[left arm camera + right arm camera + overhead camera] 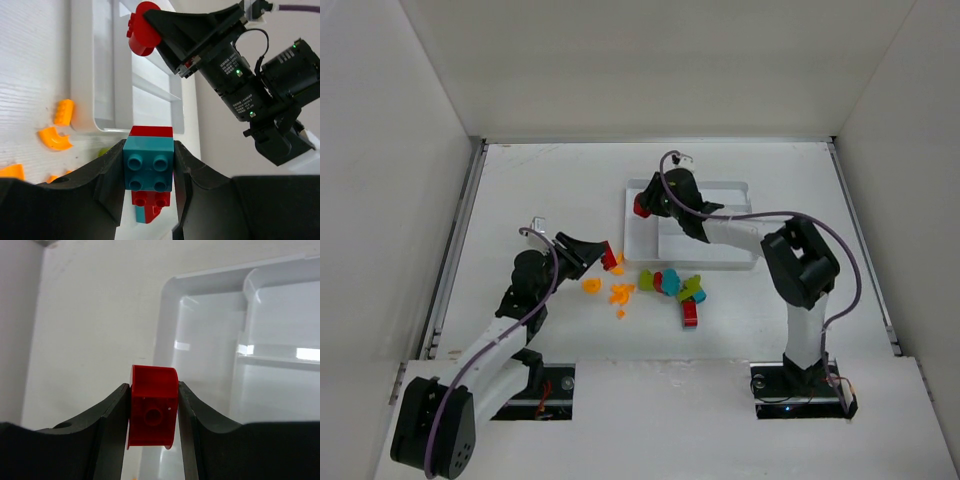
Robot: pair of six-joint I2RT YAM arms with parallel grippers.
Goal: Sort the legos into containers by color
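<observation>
Two arms reach over a white table (540,190), each with a piece at its tip.

Just above centre frame, the right gripper (649,204) holds a red brick (641,208) over the left end of the white tray (710,252). Left of centre, the left gripper (602,254) holds a teal block joined to a red one (610,260) just off the tray's lower-left corner. Below the tray lie loose legos: orange bricks (619,293) to the left, then a green, teal and red cluster (675,287) to the right.

Around me, a plain white table (560,180) sits boxed in by three blank white walls (650,60), metal rails (453,250) edging its sides, under even, soft light.
</observation>
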